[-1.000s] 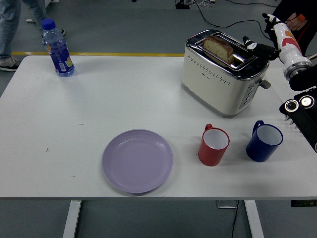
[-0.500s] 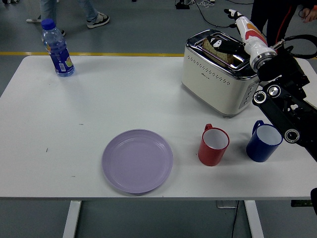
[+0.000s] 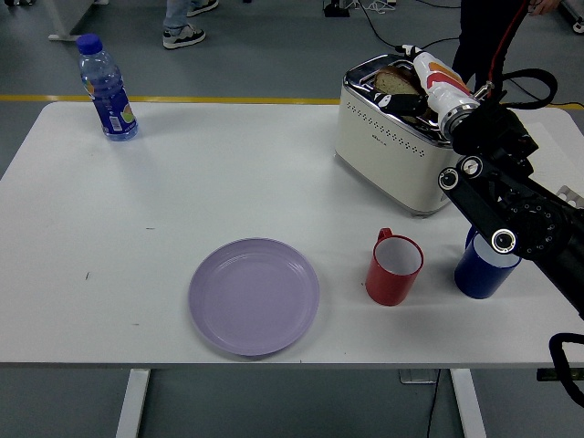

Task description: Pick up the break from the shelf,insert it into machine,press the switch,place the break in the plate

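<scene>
A slice of bread (image 3: 393, 80) stands in the top slot of the cream toaster (image 3: 392, 151) at the back right of the table. My right hand (image 3: 415, 89) reaches in from the right and sits over the slot, against the slice's right side and hiding part of it. Whether it grips the bread I cannot tell. The toaster's lever (image 3: 455, 175) is on its right end, under my forearm. An empty lilac plate (image 3: 254, 295) lies near the front edge, well left of the hand. My left arm is out of view.
A red mug (image 3: 394, 266) and a blue mug (image 3: 476, 272) stand in front of the toaster, the blue one partly under my right arm. A water bottle (image 3: 107, 88) stands at the back left. A person's legs (image 3: 482, 36) are behind the toaster.
My right arm has swung in from the right edge, and the hand has moved left from beside the toaster onto the bread in the slot. The bread stays in place.
</scene>
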`<state>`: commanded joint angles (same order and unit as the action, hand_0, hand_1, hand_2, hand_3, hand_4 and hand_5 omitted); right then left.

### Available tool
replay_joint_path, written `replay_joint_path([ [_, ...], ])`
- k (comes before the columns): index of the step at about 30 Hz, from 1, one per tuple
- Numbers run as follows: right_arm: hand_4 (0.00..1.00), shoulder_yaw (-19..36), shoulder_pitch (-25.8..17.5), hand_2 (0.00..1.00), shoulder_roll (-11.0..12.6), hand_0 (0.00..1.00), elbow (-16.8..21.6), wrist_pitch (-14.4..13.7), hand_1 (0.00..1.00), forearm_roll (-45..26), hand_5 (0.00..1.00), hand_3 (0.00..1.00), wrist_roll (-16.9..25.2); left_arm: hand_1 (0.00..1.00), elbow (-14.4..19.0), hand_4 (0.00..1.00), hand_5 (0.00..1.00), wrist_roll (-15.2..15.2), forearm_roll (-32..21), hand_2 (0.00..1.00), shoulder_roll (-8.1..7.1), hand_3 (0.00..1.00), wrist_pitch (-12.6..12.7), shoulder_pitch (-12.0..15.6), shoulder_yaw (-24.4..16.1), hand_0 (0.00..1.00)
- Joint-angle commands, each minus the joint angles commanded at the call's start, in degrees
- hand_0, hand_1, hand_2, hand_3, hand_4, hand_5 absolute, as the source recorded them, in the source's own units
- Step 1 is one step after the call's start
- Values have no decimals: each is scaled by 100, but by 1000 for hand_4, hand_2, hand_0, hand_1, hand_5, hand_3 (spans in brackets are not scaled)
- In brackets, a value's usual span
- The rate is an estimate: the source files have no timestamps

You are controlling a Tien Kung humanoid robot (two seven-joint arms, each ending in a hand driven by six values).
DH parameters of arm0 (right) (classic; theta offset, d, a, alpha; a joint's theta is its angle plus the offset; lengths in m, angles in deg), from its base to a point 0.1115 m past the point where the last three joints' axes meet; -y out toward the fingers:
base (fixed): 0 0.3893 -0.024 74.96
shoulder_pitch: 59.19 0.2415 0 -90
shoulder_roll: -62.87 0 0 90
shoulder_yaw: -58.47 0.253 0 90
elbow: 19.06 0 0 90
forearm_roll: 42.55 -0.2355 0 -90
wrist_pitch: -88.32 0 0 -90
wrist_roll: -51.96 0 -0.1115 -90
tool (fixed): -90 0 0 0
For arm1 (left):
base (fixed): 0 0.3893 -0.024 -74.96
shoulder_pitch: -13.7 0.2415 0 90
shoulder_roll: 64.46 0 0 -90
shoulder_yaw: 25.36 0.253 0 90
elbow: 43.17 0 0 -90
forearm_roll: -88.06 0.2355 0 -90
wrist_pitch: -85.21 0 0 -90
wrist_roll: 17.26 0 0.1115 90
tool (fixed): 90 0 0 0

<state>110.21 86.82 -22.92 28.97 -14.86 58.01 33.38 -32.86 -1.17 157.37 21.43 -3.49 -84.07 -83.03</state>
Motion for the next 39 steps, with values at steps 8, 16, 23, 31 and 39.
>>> replay_joint_path([
  [8,606,-29,34,772,-121,755,-250,-302,749,273,134,784,-33,696,0,288,863,4,39,686,5,559,-3,-9,-24,677],
  [16,596,-57,86,734,-226,720,-383,-409,719,433,119,770,-117,697,0,288,863,10,54,686,5,559,0,-18,-15,677],
  [23,583,-93,213,702,-377,686,-635,-403,686,560,102,760,-210,697,0,289,862,14,71,686,3,560,5,-24,6,677],
  [31,553,-63,238,602,-421,505,-841,-488,565,688,63,751,-269,698,0,288,861,14,70,687,13,560,26,-18,42,677],
  [39,511,-88,276,507,-421,377,-992,-602,453,840,2,722,-293,700,0,288,861,5,63,687,23,558,29,-25,54,677],
])
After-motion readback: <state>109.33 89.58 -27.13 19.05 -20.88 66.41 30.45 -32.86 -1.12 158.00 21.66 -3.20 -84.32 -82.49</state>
